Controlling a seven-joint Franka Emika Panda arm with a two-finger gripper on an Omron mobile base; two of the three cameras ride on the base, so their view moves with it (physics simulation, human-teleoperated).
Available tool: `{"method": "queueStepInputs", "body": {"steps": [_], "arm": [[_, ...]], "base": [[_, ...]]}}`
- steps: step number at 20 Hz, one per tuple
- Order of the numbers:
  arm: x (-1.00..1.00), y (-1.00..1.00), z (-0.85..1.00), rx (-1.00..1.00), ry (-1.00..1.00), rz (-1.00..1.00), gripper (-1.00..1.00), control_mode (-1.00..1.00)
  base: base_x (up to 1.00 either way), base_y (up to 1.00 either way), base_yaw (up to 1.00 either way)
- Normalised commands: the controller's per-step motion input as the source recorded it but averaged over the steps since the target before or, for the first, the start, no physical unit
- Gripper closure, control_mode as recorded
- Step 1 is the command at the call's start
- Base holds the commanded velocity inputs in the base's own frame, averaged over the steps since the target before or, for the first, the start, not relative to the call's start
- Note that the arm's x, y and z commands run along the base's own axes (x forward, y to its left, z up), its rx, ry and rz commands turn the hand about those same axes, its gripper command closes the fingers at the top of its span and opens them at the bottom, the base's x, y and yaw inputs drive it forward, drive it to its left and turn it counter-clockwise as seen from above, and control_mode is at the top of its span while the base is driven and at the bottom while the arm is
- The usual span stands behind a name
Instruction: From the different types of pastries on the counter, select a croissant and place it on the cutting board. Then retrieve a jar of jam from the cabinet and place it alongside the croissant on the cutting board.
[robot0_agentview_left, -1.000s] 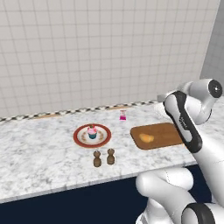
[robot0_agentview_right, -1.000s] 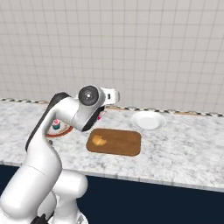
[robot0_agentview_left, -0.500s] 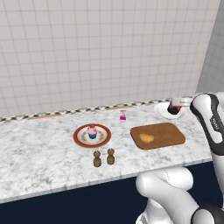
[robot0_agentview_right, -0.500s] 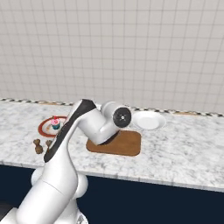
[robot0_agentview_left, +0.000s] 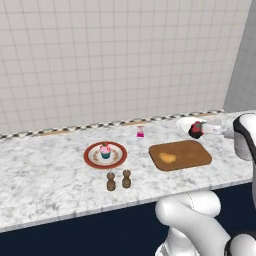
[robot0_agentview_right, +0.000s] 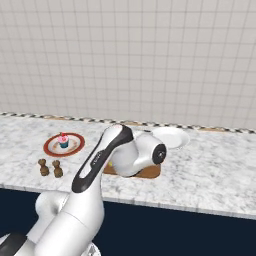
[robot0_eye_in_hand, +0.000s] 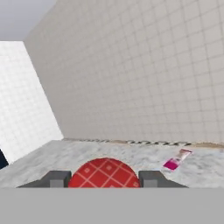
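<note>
**Jam jar held tight**

The pincer (robot0_eye_in_hand: 104, 179) squeezes the jar of jam (robot0_eye_in_hand: 104, 175); its bottom half is cut off. Below it on the counter (robot0_agentview_left: 50, 175), the cutting board (robot0_agentview_left: 187, 155) holds the croissant (robot0_agentview_left: 167, 158). The far pink bottle (robot0_eye_in_hand: 176, 159) looks blurry.

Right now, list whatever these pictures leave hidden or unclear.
- Cutting board, right base view: mostly behind the arm.
- Croissant, left base view: too small for detail.
- Jar of jam, hand view: lower part cut off between the pincer fingers.
- Pink bottle: label unreadable.
</note>
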Motion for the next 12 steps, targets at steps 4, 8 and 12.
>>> {"method": "queueStepInputs", "body": {"steps": [4,8,12], "arm": [[0.0,0.0,-0.21,-0.01,-0.31,0.27,1.0,-1.0],[-0.05,0.06,-0.01,-0.1,-0.17,0.18,1.0,-1.0],[0.0,0.0,0.0,-0.02,0.0,0.01,1.0,-1.0]], "base": [[0.0,0.0,0.0],[0.0,0.0,0.0],[0.0,0.0,0.0]]}}
